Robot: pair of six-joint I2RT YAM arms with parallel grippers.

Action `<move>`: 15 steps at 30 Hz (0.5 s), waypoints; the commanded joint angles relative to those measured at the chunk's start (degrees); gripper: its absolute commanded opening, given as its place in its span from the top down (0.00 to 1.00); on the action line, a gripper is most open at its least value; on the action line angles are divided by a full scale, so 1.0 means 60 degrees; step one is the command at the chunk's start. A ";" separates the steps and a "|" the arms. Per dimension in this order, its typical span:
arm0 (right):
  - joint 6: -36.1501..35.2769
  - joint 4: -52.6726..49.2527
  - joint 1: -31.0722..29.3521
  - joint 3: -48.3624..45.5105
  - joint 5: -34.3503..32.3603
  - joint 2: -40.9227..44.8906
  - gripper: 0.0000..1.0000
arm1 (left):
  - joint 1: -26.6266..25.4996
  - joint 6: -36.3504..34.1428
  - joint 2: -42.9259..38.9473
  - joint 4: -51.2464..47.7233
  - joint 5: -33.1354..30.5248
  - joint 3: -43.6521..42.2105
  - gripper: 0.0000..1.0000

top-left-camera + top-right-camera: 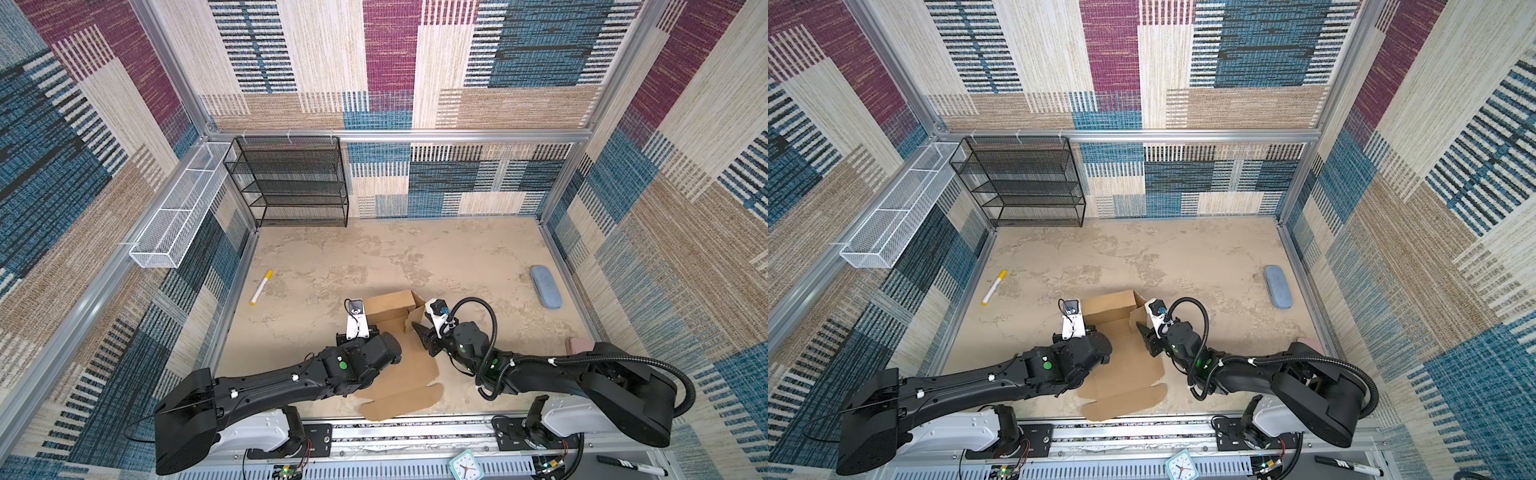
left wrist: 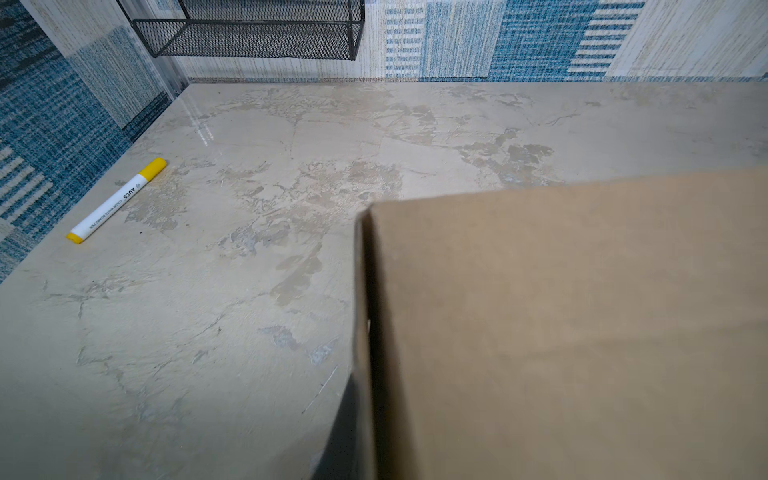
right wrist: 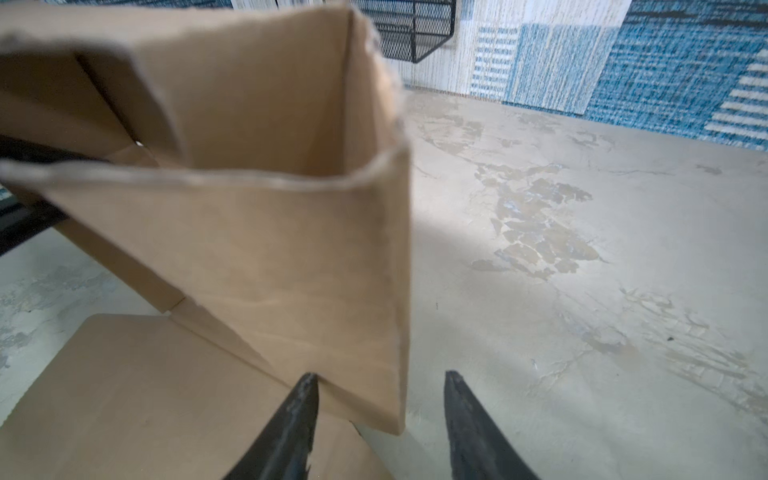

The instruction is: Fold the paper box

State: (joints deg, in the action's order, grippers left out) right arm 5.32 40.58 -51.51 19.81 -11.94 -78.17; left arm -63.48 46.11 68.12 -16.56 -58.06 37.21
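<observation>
Bright, even light. The plain brown corrugated cardboard box (image 3: 266,257) is blurred in both wrist views, with a soft shadow beside it. Both top views bow at their edges.

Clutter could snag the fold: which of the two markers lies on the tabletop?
The yellow-capped marker, on the tabletop left of the paper box. The black marker lies off it, beyond the front rail, right of the clock.

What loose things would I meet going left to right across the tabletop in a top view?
yellow marker → paper box → blue case → pink item, partly hidden
</observation>
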 commanded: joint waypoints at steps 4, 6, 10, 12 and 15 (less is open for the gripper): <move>-0.0393 0.0761 0.0071 0.0186 -0.0489 -0.0268 0.50 | 0.0004 -0.0486 -0.0124 0.0651 0.0212 -0.0113 1.00; -0.0334 0.0802 0.0128 0.0184 -0.0399 -0.0284 0.50 | 0.0004 -0.0542 -0.0187 0.0754 0.0264 -0.0187 1.00; -0.0316 0.1211 0.0336 -0.0026 0.0018 -0.0043 0.53 | 0.0000 -0.0716 -0.0290 0.1019 0.0386 -0.0353 1.00; -0.0345 0.1304 0.0452 -0.0072 0.0225 0.0038 0.54 | 0.0004 -0.0765 -0.0348 0.1083 0.0417 -0.0409 1.00; -0.0407 0.1482 0.0557 -0.0091 0.0691 0.0079 0.52 | 0.0003 -0.1034 -0.0403 0.1422 0.0573 -0.0525 1.00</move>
State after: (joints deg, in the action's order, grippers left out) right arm 3.60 45.10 -48.53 19.29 -10.46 -78.00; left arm -63.44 42.81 66.02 -11.25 -56.73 34.54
